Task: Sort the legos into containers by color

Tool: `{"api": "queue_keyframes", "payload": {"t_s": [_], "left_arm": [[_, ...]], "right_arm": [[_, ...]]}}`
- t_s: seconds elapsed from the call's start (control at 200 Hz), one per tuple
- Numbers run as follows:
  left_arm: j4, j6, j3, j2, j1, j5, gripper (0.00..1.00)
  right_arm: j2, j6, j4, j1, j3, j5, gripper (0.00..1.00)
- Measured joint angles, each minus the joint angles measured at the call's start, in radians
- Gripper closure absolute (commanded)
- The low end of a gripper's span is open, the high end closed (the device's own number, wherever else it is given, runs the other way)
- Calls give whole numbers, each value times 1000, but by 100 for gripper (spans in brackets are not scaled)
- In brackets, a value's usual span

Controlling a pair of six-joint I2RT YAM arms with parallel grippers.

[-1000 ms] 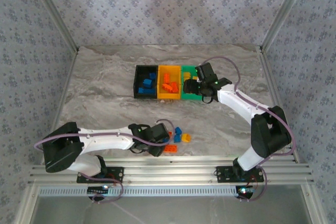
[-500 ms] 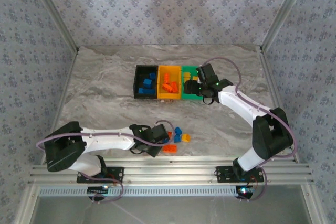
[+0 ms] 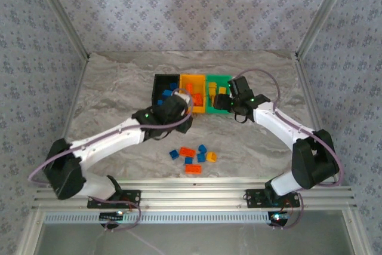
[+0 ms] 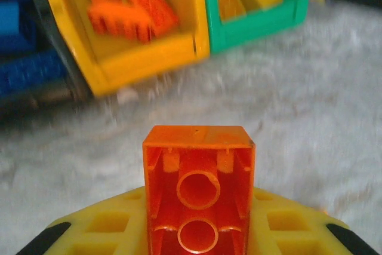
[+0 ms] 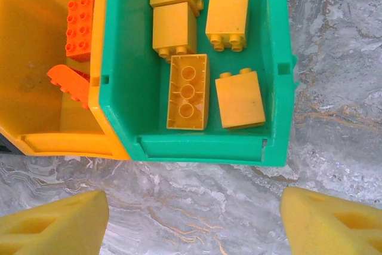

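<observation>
Left gripper (image 4: 199, 234) pinches an orange brick (image 4: 199, 192) just short of the middle bin (image 4: 149, 58). Let go early, the brick may hit the wall and fall outside. Right gripper (image 5: 191, 219), spread wide, hovers before the green bin (image 5: 197, 150). Loose legos (image 3: 194, 156) lie nearer the bases

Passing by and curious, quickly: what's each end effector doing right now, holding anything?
Left end effector: closed on an orange lego.
Right end effector: open, holding nothing.

Left pincer (image 3: 182, 103) at yellow-orange bin (image 3: 200, 110), right pincer (image 3: 227, 107) by green bin (image 3: 219, 77); loose legos (image 3: 187, 151) on table (image 3: 119, 88)
</observation>
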Motion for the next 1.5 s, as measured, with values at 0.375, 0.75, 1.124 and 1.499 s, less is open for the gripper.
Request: {"api": "queue_keyframes", "payload": {"t_s": [0.375, 0.75, 1.124, 1.499], "left_arm": [[60, 15, 447, 505, 175, 21, 70], [26, -31, 653, 642, 202, 75, 31], [188, -113, 213, 130, 183, 182, 1], [126, -204, -338, -440, 88, 58, 0]], "right_arm": [[-47, 11, -4, -2, -57, 0, 22], [-79, 10, -11, 3, -87, -32, 21], [-51, -32, -28, 175, -102, -100, 20], [73, -62, -74, 393, -101, -98, 33]]}}
